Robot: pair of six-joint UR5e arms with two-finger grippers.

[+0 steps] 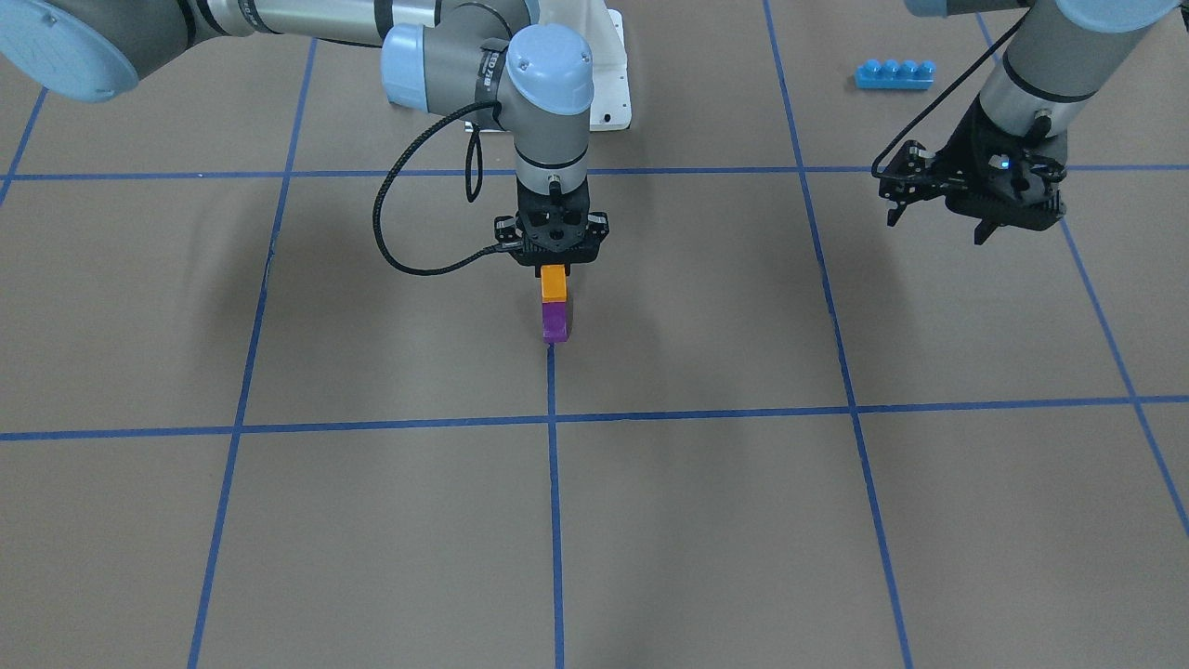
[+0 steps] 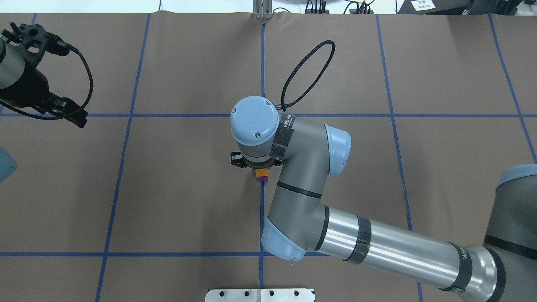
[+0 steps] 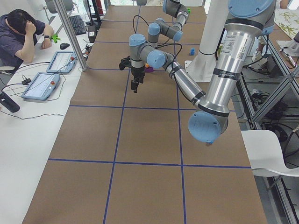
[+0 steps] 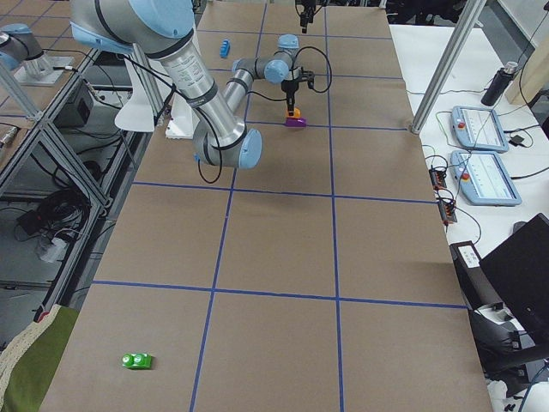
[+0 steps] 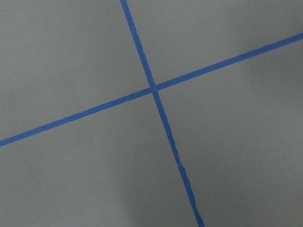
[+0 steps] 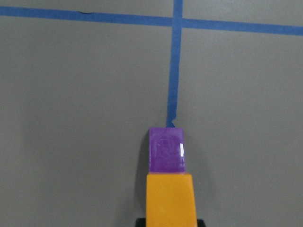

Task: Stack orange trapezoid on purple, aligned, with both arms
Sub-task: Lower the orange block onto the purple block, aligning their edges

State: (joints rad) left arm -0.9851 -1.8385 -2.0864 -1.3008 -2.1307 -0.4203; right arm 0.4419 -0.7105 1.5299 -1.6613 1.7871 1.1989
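Note:
The orange trapezoid (image 1: 554, 282) sits directly on top of the purple block (image 1: 555, 321), with their sides in line. The purple block stands on the brown table over a blue tape line. My right gripper (image 1: 555, 271) points straight down and is shut on the orange trapezoid. The right wrist view shows the orange block (image 6: 170, 198) in front of the purple one (image 6: 166, 150). In the overhead view the right wrist hides most of the stack; only a bit of orange (image 2: 262, 172) and purple (image 2: 262, 179) shows. My left gripper (image 1: 938, 228) hangs open and empty far off to the side.
A long blue four-stud brick (image 1: 894, 73) lies near the left arm. The white base plate (image 1: 608, 84) is behind the right gripper. A small green toy (image 4: 135, 360) lies far away at the table's right end. Blue tape lines grid the table.

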